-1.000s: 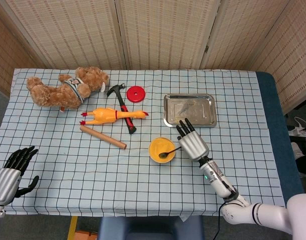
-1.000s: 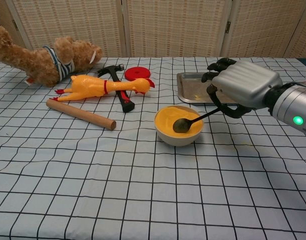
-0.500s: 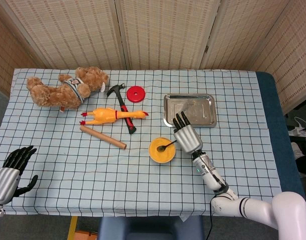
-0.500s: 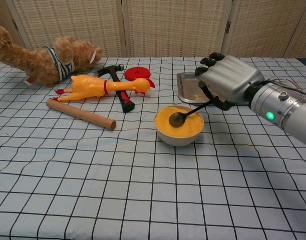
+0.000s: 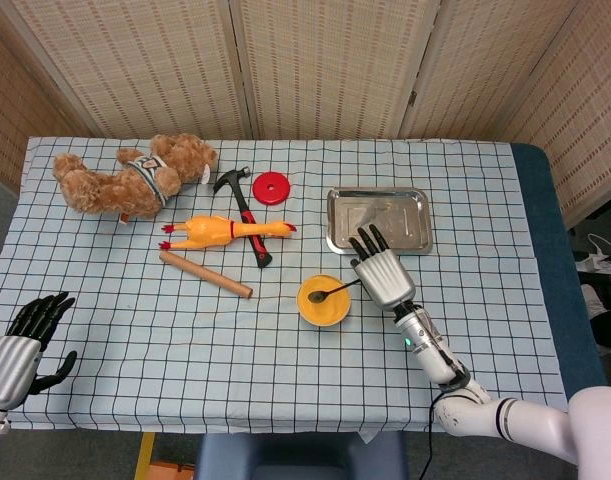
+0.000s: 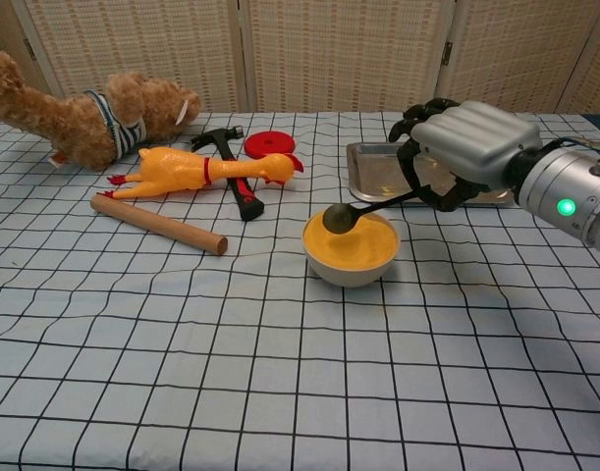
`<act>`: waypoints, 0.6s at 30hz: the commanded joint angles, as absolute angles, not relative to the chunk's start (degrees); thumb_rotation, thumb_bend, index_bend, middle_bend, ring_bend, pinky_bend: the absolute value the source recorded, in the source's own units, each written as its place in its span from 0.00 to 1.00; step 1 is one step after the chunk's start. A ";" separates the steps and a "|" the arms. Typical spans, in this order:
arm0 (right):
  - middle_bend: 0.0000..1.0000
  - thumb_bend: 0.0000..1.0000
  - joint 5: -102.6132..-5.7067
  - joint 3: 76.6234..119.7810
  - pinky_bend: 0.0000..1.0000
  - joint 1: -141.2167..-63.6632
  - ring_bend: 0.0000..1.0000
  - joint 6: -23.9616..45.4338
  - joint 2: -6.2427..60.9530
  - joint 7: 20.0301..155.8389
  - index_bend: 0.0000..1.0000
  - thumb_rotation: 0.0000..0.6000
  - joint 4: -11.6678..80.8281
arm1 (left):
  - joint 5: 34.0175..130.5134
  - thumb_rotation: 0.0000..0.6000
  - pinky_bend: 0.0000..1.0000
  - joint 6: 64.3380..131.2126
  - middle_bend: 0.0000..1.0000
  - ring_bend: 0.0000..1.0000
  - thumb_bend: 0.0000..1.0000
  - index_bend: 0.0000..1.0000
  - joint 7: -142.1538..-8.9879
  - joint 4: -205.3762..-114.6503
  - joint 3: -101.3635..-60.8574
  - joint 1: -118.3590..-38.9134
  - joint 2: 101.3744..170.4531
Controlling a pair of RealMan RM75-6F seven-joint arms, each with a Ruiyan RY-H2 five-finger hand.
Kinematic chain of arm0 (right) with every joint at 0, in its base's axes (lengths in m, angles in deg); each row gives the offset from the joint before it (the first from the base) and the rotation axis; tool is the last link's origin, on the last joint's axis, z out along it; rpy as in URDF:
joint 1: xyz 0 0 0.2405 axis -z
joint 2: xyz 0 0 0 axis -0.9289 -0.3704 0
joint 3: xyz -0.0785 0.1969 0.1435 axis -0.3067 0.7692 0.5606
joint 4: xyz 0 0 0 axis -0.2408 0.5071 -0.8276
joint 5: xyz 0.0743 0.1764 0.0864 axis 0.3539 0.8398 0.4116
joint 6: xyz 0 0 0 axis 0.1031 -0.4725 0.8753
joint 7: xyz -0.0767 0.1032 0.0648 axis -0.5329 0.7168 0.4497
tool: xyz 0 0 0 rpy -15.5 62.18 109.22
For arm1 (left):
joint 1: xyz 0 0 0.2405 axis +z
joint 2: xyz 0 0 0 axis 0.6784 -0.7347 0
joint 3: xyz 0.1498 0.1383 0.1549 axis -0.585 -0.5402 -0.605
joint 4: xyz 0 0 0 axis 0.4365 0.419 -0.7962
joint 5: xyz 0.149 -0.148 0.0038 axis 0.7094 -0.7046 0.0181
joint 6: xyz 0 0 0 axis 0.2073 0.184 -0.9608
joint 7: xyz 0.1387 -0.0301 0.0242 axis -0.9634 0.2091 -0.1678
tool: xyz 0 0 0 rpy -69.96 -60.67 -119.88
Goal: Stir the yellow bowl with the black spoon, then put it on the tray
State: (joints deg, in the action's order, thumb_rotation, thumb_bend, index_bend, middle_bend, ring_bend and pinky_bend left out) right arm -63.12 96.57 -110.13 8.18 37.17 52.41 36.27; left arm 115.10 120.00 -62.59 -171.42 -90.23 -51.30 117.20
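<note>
Fingers (image 6: 417, 167) of my right hand (image 6: 466, 147) grasp the black spoon (image 6: 351, 213), its head lifted above the yellow bowl (image 6: 351, 250); stirring looks finished, the tray (image 6: 363, 182) behind the bowl awaits.

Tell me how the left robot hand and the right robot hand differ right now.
The right robot hand grips the black spoon by its handle, with the spoon's bowl raised at the yellow bowl; the left robot hand holds nothing, fingers apart. The right robot hand is over the middle of the table, in front of the tray; the left robot hand is at the table's near left corner. Both have silver backs and black fingers.
</note>
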 commanded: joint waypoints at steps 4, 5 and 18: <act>0.15 0.55 -63.02 96.39 0.05 -109.12 0.00 7.95 37.61 55.54 0.86 1.00 35.10 | 115.09 1.00 0.07 120.25 0.00 0.00 0.42 0.00 -62.76 -171.53 -90.20 -51.18 117.22; 0.15 0.55 -62.78 96.18 0.05 -109.06 0.00 7.46 37.81 55.71 0.86 1.00 34.71 | 115.10 1.00 0.07 120.25 0.00 0.00 0.42 0.00 -62.72 -171.53 -90.20 -51.18 117.22; 0.15 0.55 -60.88 98.99 0.05 -108.93 0.00 7.76 38.49 58.81 0.86 1.00 33.02 | 114.40 1.00 0.07 120.55 0.00 0.00 0.42 0.00 -64.43 -173.01 -89.51 -51.05 117.64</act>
